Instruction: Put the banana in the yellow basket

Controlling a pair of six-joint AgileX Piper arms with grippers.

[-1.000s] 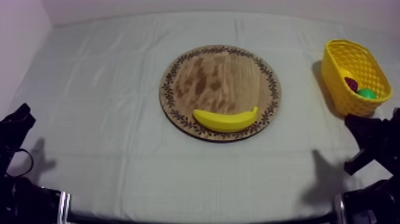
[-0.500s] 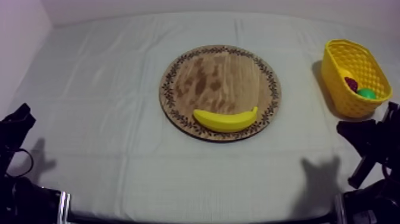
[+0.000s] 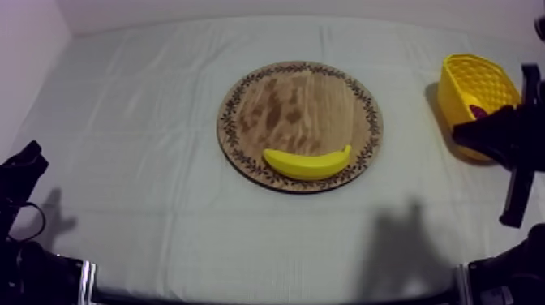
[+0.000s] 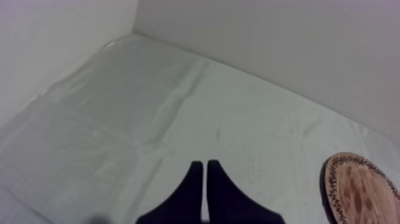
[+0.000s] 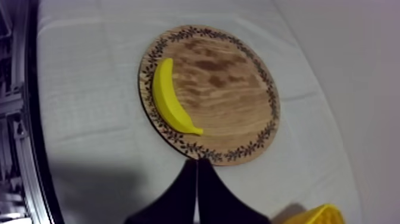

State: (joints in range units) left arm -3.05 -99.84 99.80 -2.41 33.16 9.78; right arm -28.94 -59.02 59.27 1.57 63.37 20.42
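The left hand (image 4: pixel 205 170), narrow and empty, faces open table (image 4: pixel 119 119); the right hand (image 5: pixel 196 167), likewise narrow, overlooks the banana (image 5: pixel 169 98) at the board (image 5: pixel 232 89)'s near edge.

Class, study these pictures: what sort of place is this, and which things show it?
Probably a robot test bench, not a kitchen: a cloth-covered table against bare walls, a black robot arm by a yellow basket, and a toy banana laid on a wooden board.

Banana (image 3: pixel 308 163) flat on board (image 3: pixel 300 105) (near rim); basket (image 3: pixel 458 93) apart.
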